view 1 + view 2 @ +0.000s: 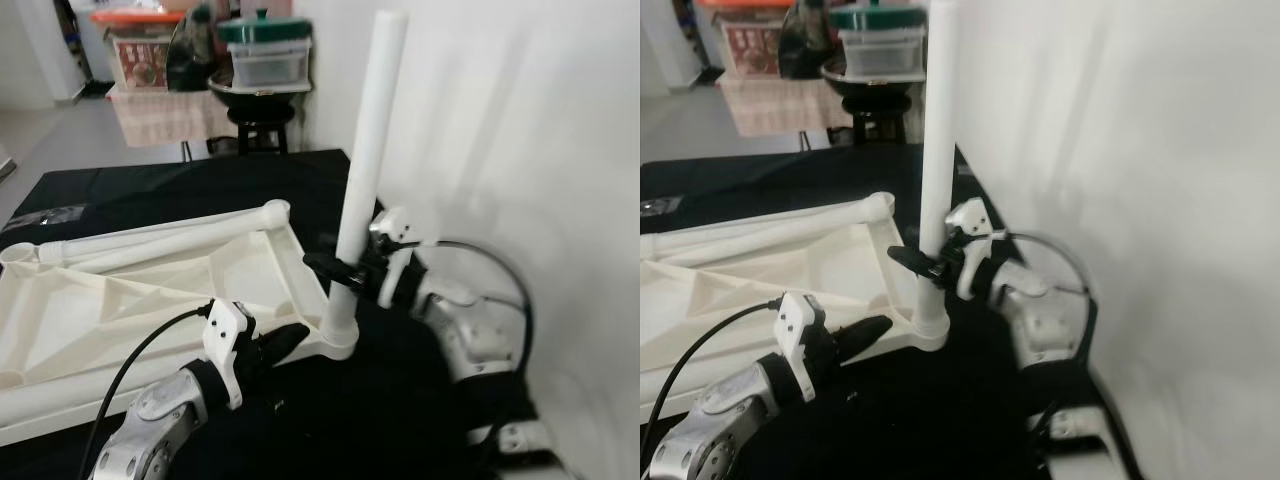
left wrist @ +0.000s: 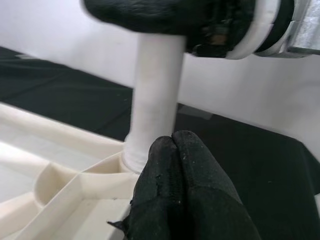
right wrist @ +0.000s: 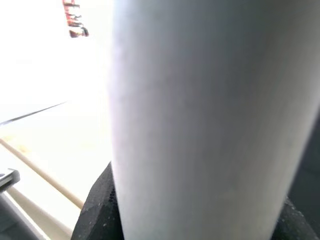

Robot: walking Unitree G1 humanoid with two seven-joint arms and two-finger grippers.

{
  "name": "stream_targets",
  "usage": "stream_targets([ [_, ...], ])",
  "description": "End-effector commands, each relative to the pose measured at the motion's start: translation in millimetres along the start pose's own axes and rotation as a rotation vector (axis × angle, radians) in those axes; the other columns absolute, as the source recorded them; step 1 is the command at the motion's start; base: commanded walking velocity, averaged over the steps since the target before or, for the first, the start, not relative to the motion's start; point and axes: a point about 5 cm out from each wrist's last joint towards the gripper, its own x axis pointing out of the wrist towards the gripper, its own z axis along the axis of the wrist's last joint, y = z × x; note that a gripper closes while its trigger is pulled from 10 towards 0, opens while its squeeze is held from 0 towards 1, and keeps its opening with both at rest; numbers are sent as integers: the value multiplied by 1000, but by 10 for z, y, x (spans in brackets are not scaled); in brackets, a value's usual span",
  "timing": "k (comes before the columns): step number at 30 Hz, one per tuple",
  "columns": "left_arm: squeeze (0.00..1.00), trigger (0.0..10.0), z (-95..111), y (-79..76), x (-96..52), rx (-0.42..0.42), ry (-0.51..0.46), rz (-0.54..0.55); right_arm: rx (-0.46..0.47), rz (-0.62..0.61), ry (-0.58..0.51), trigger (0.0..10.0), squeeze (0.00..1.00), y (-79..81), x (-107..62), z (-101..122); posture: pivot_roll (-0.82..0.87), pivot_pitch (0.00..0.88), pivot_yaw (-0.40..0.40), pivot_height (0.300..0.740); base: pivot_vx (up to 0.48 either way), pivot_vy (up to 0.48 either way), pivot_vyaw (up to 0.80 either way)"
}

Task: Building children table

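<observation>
Left gripper (image 1: 290, 340) hiding tabletop (image 1: 150, 300) corner

At your 3 o'clock a white wall (image 1: 520, 130) stood lit. A black cloth (image 1: 150, 190) covered the table. At 12, a stool (image 1: 258, 125) held a green-lidded box (image 1: 265, 50); grey floor (image 1: 60, 135) lay at 11.

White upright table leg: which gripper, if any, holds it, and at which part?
The right gripper clamps the white upright table leg on its lower shaft, just above the corner socket of the cream plastic tabletop. The left gripper, fingers together, holds nothing.
</observation>
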Motion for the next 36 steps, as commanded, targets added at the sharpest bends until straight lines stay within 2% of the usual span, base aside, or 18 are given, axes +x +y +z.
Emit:
stream_targets([
  [1, 0, 10000, -2, 13, -22, 1, 13, -1, 66, -81, 130, 0, 0, 5, -42, -274, -85, 0, -34, 740, 0, 0, 0],
  [2, 0, 10000, -6, 21, -21, 0, 15, -3, 65, -141, 129, 0, 0, 15, -48, -274, -98, 0, -25, 740, 0, 0, 0],
  [9, 0, 10000, -11, 36, -13, 3, 14, 5, 19, -106, 116, 0, 0, -61, 13, -153, -89, 0, -37, 740, 0, 0, 0],
  [10, 0, 10000, -13, 35, -11, 3, 13, 7, -11, -98, 125, 10000, 0, -76, 16, -106, -91, 0, -34, 740, 0, 0, 0],
  [12, 0, 10000, -13, 35, -11, 3, 13, 7, -11, -98, 125, 10000, 0, -76, 16, -106, -91, 0, -34, 740, 0, 0, 0],
  [13, 0, 10000, -16, 29, -7, 2, 15, 4, -55, 17, 146, 10000, 0, -59, 5, -45, -91, 0, -36, 740, 0, 0, 0],
  [15, 0, 10000, -16, 29, -7, 2, 15, 4, -55, 17, 146, 10000, 0, -59, 5, -45, -91, 0, -36, 740, 0, 0, 0],
  [16, 0, 10000, -21, 23, -4, 1, 17, 0, -70, 146, 165, 10000, 0, -82, -37, 38, -90, 0, -38, 740, 0, 0, 0],
  [17, 0, 10000, -21, 23, -4, 1, 17, 0, -70, 146, 165, 10000, 0, -82, -37, 38, -90, 0, -38, 740, 0, 0, 0],
  [18, 0, 10000, -23, 15, -1, -2, 17, -3, -75, 247, 149, 10000, 1000, -146, -80, 170, -88, 0, -43, 740, 0, 0, 0],
  [19, 0, 10000, -23, 15, -1, -2, 17, -3, -75, 247, 149, 10000, 1000, -146, -80, 170, -88, 0, -43, 740, 0, 0, 0],
  [20, 0, 10000, -23, 10, 1, -4, 16, -5, -94, 341, 129, 10000, 1000, -196, -111, 275, -83, 0, -46, 740, 0, 0, 0],
  [22, 0, 10000, -23, 10, 1, -4, 16, -5, -94, 341, 129, 10000, 1000, -196, -111, 275, -83, 0, -46, 740, 0, 0, 0],
  [24, 0, 10000, -23, 2, 2, -5, 15, -5, -127, 470, 108, 10000, 1000, -243, -102, 374, -71, 0, -47, 740, 0, 0, 0],
  [27, 0, 10000, -23, -1, 3, -5, 16, -5, -137, 505, 112, 10000, 1000, -249, -84, 379, -69, 0, -47, 740, 0, 0, 0],
  [28, 0, 10000, -22, -6, 5, -4, 17, -6, -140, 555, 139, 10000, 82, -253, -72, 355, -61, 0, -51, 740, 0, 0, 0],
  [29, 0, 10000, -22, -9, 6, -4, 17, -6, -137, 596, 161, 10000, 0, -261, -60, 335, -57, 0, -53, 740, 0, 0, 0],
  [36, 0, 10000, -15, -15, 3, -4, 17, -7, -118, 720, 218, 10000, 0, -286, -65, 313, -50, 0, -58, 740, 0, 0, 0],
])
